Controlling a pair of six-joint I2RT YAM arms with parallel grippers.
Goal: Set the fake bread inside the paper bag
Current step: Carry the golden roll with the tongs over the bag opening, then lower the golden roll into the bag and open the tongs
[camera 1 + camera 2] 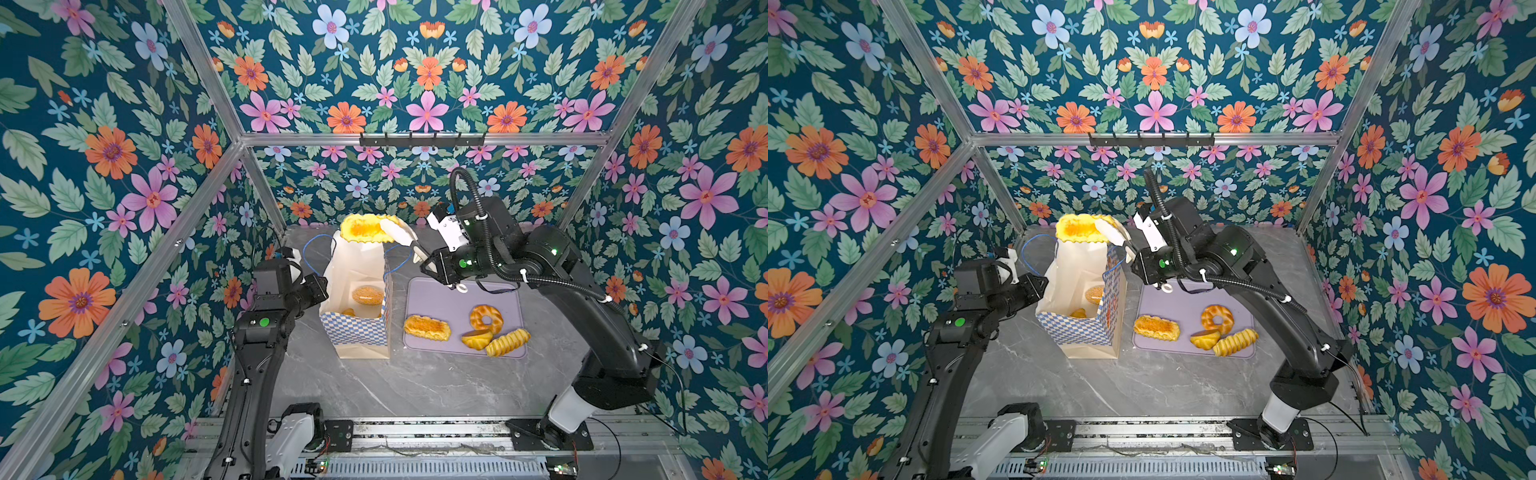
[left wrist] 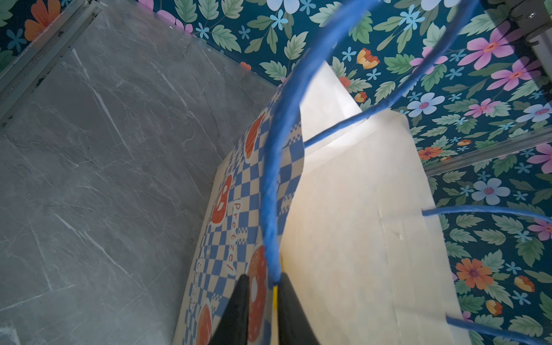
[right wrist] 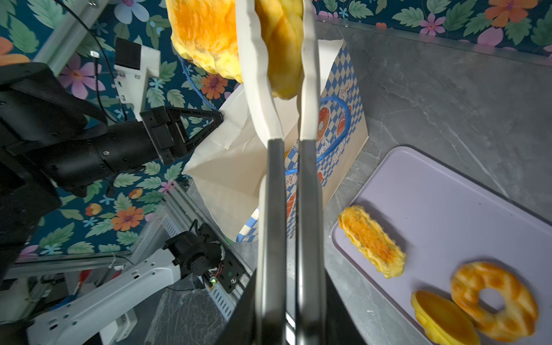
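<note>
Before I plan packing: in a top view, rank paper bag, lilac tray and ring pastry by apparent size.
- lilac tray and paper bag: alike, bag's top nearer the camera, so unranked.
- ring pastry: clearly smallest.

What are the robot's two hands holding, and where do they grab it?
The right gripper holds the orange-centred tart by one end, over the paper bag. The left gripper pinches the bag's rim at a blue cord handle.

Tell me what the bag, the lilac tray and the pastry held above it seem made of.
The paper bag: thin matte paper, creased, light glowing through its wall. The lilac tray: likely plastic or silicone, smooth and matte. The held pastry: probably foam or rubber, given its glossy look.
</note>
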